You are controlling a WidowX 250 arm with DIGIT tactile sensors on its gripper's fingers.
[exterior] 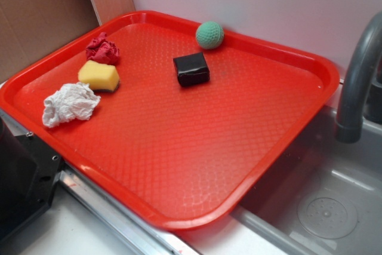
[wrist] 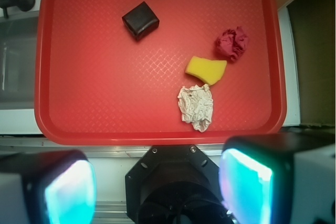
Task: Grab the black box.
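1. Progress: nothing grasped yet. The black box [exterior: 191, 68] sits free on the red tray [exterior: 179, 165], untouched. The whole approach, descent and closure are left, by my judgement.
2. Claw [wrist: 157, 190]: seen in the wrist view only, at the bottom edge, hanging over the near rim of the tray. The two pads [wrist: 69, 192] stand wide apart with nothing between them. Well apart from the box.
3. Box location: far half of the tray, near the green ball [exterior: 209, 34] but not touching it. Clear tray floor all round it. The yellow sponge [exterior: 99, 76], red crumpled wad [exterior: 102, 50] and white crumpled paper [exterior: 70, 104] lie well apart on the other side.
4. Orientation: the box lies flat, broad face up. Footprint is only slightly oblong; in the exterior view the longer sides seem to run diagonally to the tray's back rim. In the wrist view it sits rotated, corners pointing diagonally relative to the pads.
5. Judgement: a wrist turn is likely needed so the pads meet two flat sides rather than corners.
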